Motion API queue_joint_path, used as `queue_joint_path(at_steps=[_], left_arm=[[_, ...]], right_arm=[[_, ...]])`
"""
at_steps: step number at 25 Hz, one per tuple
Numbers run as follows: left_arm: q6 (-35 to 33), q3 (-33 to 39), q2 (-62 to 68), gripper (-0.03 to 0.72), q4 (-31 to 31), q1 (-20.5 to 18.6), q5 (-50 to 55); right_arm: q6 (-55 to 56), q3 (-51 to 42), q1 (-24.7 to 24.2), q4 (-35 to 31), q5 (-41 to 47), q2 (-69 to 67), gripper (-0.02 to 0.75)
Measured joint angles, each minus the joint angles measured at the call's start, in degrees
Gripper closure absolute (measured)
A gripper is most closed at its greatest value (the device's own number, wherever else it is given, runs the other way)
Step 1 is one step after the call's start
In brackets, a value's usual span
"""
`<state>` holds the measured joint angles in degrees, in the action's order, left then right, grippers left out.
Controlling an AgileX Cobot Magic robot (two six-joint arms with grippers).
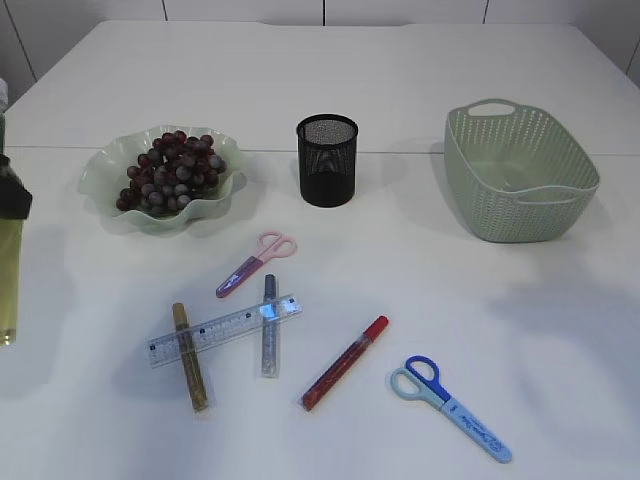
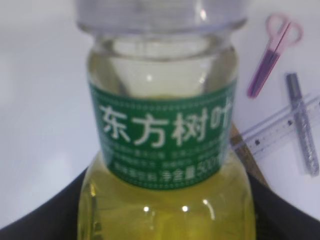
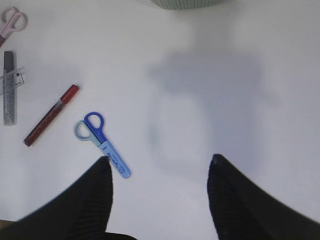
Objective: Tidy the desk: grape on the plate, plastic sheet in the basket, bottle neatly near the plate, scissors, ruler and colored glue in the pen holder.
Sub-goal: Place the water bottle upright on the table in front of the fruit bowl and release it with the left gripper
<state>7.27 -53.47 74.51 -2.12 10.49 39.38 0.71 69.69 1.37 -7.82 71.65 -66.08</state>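
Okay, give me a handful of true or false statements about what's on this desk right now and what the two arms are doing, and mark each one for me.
1. The grapes already sit on the plate. True.
2. The pen holder has the ruler standing in it. False: the ruler lies flat on the table, across the gold glue stick and silver glue stick.
3. The left gripper holds the bottle. True: its jaws flank the bottle's body.
4. The right gripper grips the blue scissors. False: its jaws are open and empty above the table; the blue scissors lie beside them.
5. The basket stands to the left of the plate. False: it is far right.
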Motion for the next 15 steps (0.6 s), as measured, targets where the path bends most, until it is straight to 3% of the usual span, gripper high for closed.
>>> queue_joint_path(at_steps=[15], left_arm=[[0.2, 12.1, -24.5, 0.209, 3.9, 0.0, -19.2]], right_arm=[[-0.1, 0.0, 0.0, 0.0, 0.0, 0.0, 0.262]])
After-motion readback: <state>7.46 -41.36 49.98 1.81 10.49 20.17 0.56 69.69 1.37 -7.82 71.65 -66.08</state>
